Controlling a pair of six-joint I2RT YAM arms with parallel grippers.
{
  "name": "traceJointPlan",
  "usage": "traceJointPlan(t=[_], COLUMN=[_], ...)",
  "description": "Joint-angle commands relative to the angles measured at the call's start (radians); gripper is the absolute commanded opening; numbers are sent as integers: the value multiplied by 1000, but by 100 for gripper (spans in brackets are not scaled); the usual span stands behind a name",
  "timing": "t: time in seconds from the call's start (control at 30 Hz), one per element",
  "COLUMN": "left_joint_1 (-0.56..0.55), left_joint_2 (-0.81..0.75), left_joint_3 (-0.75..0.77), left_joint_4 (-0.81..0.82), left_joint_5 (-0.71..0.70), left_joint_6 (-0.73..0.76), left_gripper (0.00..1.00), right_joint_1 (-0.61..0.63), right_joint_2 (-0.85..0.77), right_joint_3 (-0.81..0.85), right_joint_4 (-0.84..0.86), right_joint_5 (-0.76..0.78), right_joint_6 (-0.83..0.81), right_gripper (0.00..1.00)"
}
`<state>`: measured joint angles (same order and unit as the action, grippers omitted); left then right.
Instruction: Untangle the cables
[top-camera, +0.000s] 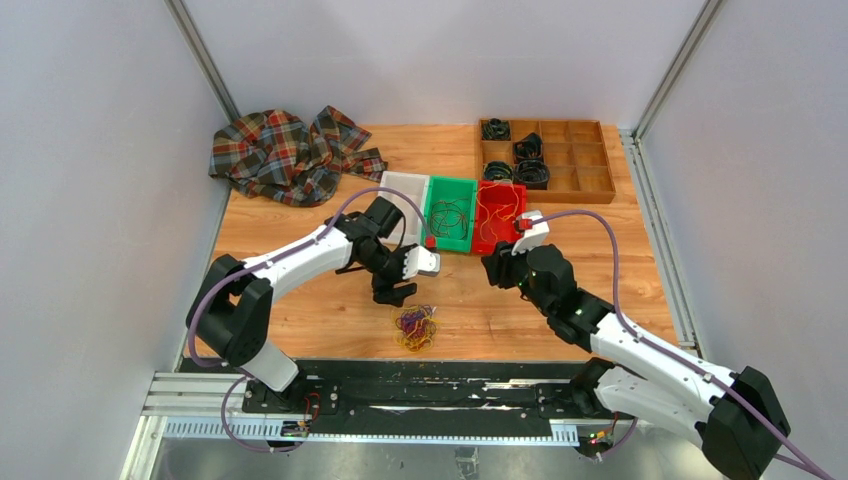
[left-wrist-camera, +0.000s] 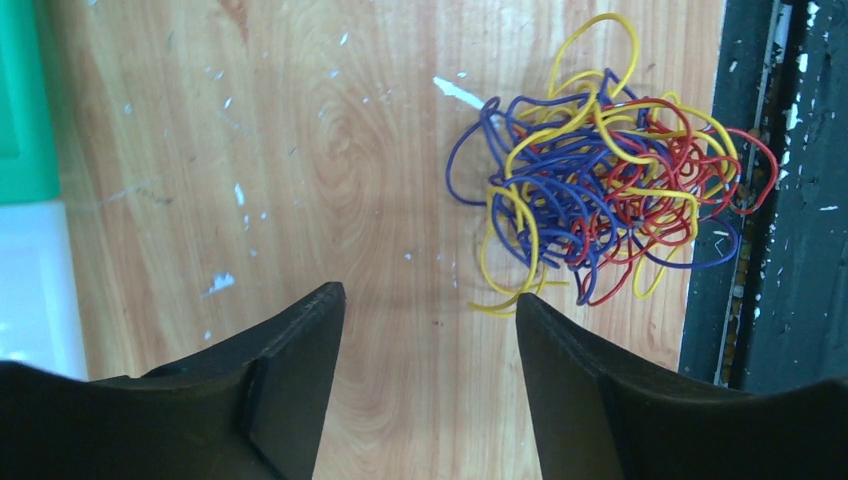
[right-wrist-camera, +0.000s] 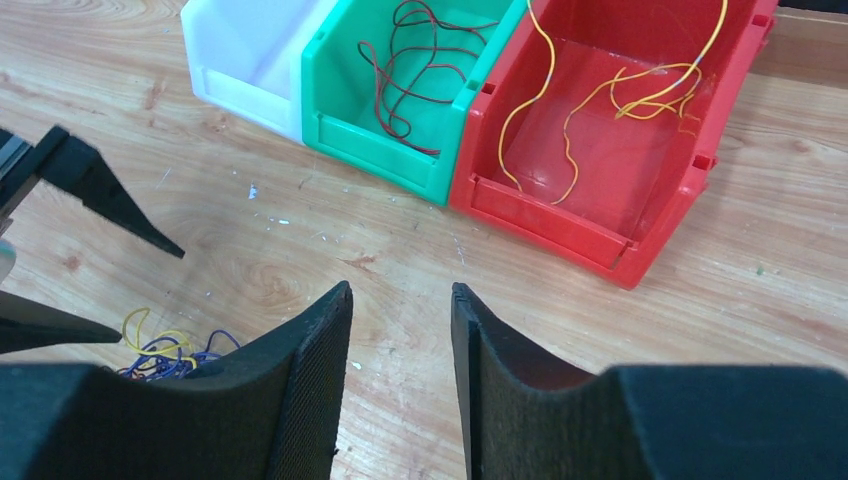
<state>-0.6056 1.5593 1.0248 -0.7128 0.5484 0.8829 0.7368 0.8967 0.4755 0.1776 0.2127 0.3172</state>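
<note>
One tangle of cables (top-camera: 414, 328) (roundish, no clear long axis) is lying by the desk's (top-camera: 300, 315) near edge, just beyond the left jaws and off to their right side. Those jaws are standing open and empty. The right jaws, also parted and holding nothing, are sitting farther away.

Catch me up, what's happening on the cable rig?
Cable sorting, mid-job. A tangle of cables sits near the front edge. The left arm hovers beside it, jaws open and empty; the right arm faces the bins, jaws open too. Yellow wires lie in the red bin, dark wires in the green bin.
</note>
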Motion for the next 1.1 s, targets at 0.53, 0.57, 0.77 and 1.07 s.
traceJointPlan(t=[0.53, 0.57, 0.77, 1.07], left_joint_1=[-17, -17, -19, -38], left_joint_2=[-102, -115, -180, -56], left_joint_3=[34, 41, 51, 14], left_joint_4=[-4, -4, -124, -122], left_joint_5=[51, 46, 77, -16], left_joint_6=[-34, -59, 8, 203], left_gripper=[2, 1, 12, 70], right_joint_1=[12, 13, 12, 13], right_joint_2=[-18, -20, -31, -32], right_joint_3=[1, 1, -5, -13], right_joint_4=[-12, -9, 3, 4], right_joint_5=[38, 32, 17, 12], right_joint_6=[17, 17, 17, 30], right_gripper=[16, 16, 16, 21])
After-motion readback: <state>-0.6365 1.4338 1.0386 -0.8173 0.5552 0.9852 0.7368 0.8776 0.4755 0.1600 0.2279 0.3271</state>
